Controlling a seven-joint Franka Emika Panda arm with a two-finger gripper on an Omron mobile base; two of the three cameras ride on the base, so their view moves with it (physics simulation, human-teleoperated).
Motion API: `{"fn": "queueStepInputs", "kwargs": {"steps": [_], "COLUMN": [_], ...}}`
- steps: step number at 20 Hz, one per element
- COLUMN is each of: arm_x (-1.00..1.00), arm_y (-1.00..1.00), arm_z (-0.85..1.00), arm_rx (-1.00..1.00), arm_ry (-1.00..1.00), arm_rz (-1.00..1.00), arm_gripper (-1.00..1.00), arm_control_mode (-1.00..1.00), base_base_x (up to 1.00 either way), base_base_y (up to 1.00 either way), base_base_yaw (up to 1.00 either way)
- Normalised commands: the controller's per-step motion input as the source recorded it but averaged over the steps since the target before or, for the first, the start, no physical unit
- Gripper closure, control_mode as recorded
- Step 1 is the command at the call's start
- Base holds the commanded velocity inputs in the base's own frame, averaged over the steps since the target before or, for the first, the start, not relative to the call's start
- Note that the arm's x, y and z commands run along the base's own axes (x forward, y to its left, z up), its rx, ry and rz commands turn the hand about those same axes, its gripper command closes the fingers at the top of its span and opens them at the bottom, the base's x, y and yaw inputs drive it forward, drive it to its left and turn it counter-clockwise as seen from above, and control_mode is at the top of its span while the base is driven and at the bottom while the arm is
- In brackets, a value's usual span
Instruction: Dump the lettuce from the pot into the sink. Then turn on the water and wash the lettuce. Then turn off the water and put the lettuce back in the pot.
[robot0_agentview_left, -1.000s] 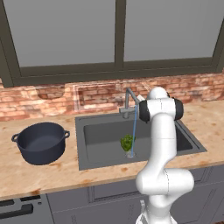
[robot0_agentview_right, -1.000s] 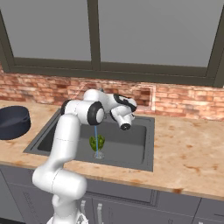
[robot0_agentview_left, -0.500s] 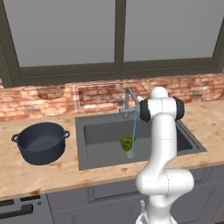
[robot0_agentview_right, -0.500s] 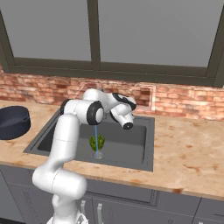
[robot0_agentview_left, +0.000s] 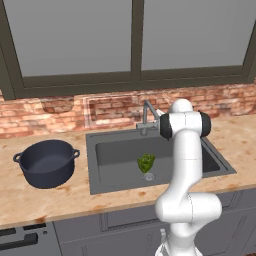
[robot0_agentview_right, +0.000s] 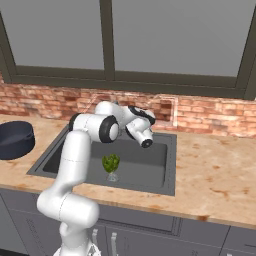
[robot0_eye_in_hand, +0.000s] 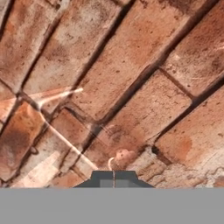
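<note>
Evenly, softly lit throughout, no single light source evident. Faint shadows only, darkest inside the sink (robot0_agentview_left: 102, 156) below the gripper (robot0_agentview_right: 146, 143). No glare. Slightly soft rendering in both base views. Ahead of the fingertips, brick wall (robot0_eye_in_hand: 131, 78) blurred, mortar lines bowed.

Brick backsplash (robot0_agentview_left: 60, 107) below window (robot0_agentview_left: 75, 40)

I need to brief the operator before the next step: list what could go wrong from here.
1. The lettuce sits right over the sink drain, so a grasp from above may scrape the basin floor.
2. The gripper hangs close to the faucet and the brick wall; a wide swing could hit either.
3. The pot stands on the counter left of the basin, so the lettuce could drop during that carry.
</note>
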Motion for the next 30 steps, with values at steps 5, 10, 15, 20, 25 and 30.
{"fn": "queueStepInputs", "kwargs": {"steps": [5,10,15,20,25,30], "arm_x": [0.0,0.0,0.0,0.0,0.0,0.0], "arm_y": [0.88,0.85,0.53,0.03,0.0,-0.01], "arm_z": [0.0,0.0,0.0,0.0,0.0,0.0], "arm_rx": [0.0,0.0,0.0,0.0,0.0,0.0], "arm_ry": [0.0,0.0,0.0,0.0,0.0,0.0], "arm_rz": [0.06,0.04,0.0,0.0,0.0,0.0], "arm_gripper": [1.0,1.0,1.0,1.0,-1.0,-1.0], "arm_control_mode": [-1.0,-1.0,-1.0,-1.0,-1.0,-1.0], "base_base_x": [0.0,0.0,0.0,0.0,0.0,0.0], "base_base_y": [0.0,0.0,0.0,0.0,0.0,0.0], "base_base_yaw": [0.0,0.0,0.0,0.0,0.0,0.0]}}
